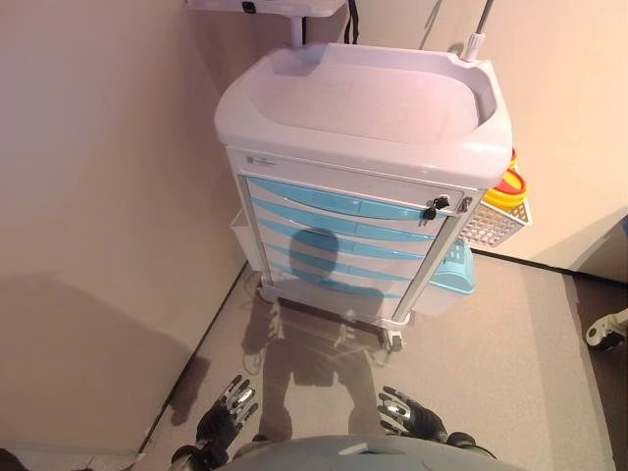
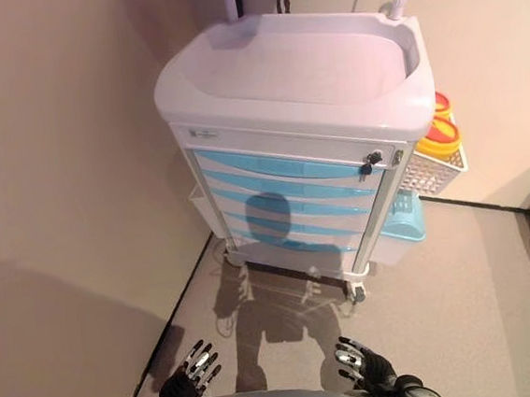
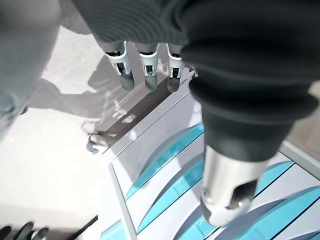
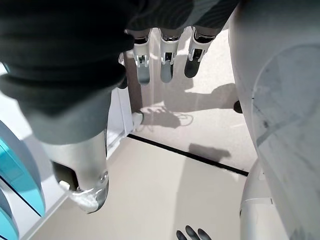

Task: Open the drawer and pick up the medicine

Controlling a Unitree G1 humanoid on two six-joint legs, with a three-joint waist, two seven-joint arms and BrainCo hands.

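A white medical cart [image 1: 363,108] stands ahead against the wall. Its front has several blue-and-white drawers [image 1: 339,231], all shut, with a key in a lock [image 1: 435,207] at the top right. No medicine shows. My left hand [image 1: 226,412] hangs low at the bottom left, fingers straight, empty. My right hand [image 1: 412,416] hangs low at the bottom right, fingers straight, empty. Both are well short of the cart. The drawers also show in the left wrist view [image 3: 170,170].
A beige wall [image 1: 108,196] runs close along the left. A white wire basket [image 1: 496,221] with yellow and red containers hangs on the cart's right side, a light blue bin [image 1: 459,270] below it. A caster [image 1: 606,332] shows at far right.
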